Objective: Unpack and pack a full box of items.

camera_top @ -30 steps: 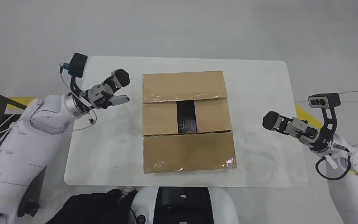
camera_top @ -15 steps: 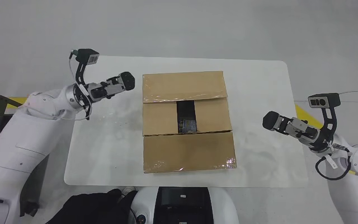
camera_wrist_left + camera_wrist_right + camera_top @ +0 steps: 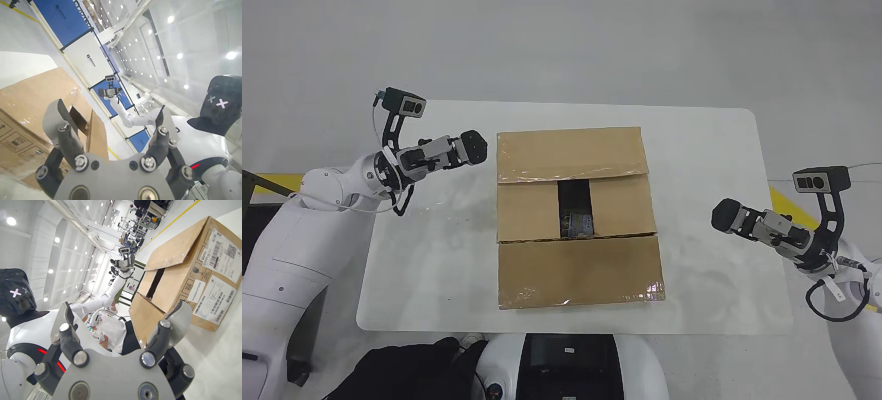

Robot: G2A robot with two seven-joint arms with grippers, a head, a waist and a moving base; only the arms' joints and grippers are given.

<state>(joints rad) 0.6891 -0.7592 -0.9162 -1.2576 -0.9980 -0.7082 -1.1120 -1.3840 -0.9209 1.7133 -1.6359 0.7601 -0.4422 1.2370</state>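
A brown cardboard box (image 3: 577,215) stands in the middle of the white table (image 3: 712,150). Its flaps lie nearly flat, leaving a narrow dark gap (image 3: 576,210) where some contents show. My left gripper (image 3: 474,147) hovers open just off the box's far left corner; in the left wrist view the left gripper (image 3: 111,111) has nothing between its fingers and the box (image 3: 28,106) lies right beside it. My right gripper (image 3: 725,216) is open and empty over the table to the right of the box. The right wrist view has the right gripper (image 3: 124,311) facing the box's labelled side (image 3: 189,279).
Bare table surface surrounds the box on all sides, widest at the right (image 3: 722,270) and the front left (image 3: 432,270). A seated person (image 3: 109,328) shows beyond the table in the right wrist view, away from the box.
My left gripper has turned in place near the box's far left corner. The right arm and the box have kept still.
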